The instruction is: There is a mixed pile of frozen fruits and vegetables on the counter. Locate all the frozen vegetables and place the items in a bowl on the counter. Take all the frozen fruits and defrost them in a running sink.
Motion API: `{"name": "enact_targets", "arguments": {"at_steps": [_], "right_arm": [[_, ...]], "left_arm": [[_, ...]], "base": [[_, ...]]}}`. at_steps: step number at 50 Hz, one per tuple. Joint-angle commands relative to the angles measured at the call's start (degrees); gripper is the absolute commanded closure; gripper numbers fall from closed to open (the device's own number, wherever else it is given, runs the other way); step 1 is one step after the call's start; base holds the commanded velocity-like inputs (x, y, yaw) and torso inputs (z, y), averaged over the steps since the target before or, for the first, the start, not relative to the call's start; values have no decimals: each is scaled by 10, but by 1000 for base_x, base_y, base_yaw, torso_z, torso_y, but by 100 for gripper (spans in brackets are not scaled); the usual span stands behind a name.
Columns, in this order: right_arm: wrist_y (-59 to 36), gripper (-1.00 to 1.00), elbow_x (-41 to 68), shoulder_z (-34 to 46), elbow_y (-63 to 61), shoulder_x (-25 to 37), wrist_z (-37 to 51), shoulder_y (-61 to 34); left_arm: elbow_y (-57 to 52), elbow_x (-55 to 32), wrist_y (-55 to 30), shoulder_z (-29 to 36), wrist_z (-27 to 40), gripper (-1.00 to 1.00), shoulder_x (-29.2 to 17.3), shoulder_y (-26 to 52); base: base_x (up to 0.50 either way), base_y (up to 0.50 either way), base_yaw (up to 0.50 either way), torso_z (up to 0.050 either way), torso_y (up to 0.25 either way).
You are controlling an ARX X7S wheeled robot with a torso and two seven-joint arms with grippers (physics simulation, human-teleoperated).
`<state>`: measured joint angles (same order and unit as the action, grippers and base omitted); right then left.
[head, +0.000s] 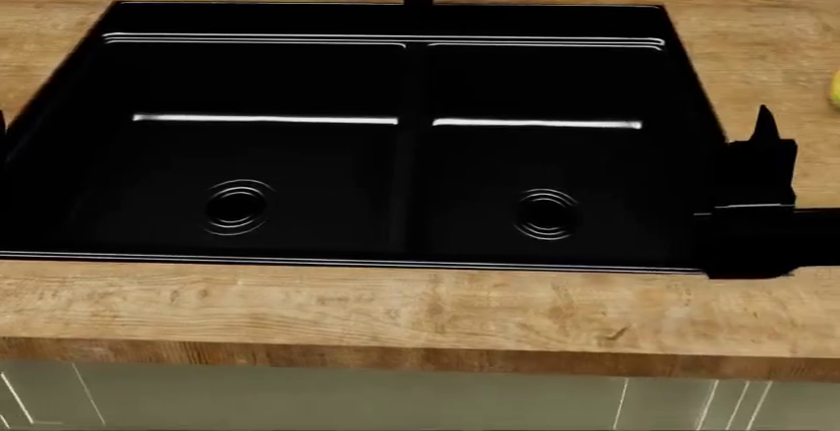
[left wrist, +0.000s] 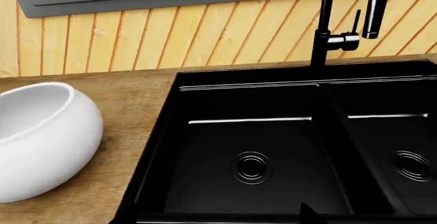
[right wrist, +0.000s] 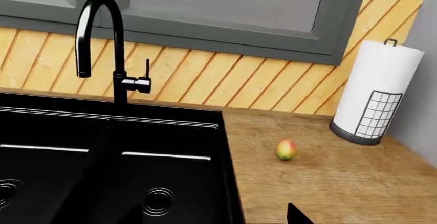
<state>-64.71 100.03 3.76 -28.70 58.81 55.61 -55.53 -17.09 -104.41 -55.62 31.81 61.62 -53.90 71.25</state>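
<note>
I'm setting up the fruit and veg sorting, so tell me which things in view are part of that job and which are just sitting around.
Part of the job:
- mango, on the counter to the right of the sink
- sink, both basins empty, no water visibly running
- bowl, on the counter left of the sink

Just there:
- paper towel roll in its wire holder
- window frame

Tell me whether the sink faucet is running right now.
Off, as far as visible. No water falls from the faucet spout in either wrist view, and both basins of the sink look dry and empty around the drains.
</note>
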Motion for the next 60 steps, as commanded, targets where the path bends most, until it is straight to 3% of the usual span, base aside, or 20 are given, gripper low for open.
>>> {"name": "enact_targets", "arguments": {"at_steps": [1, 50, 60], "right_arm": [[33, -100, -23, 10, -3, 2, -20, 6], [47, -100, -42, 9, -17, 5, -34, 14], [49, -100, -35, 10, -14, 5, -28, 11]], "left_arm": [[-3, 9, -12, -8, -37, -100, -2, 3], [-3, 12, -7, -1, -37, -100, 2, 4], [-3, 12, -5, 1, -33, -100, 5, 5]], "base": [[0, -500, 0, 0, 0], [27, -499, 0, 0, 0], [222, -244, 0, 0, 0]]}}
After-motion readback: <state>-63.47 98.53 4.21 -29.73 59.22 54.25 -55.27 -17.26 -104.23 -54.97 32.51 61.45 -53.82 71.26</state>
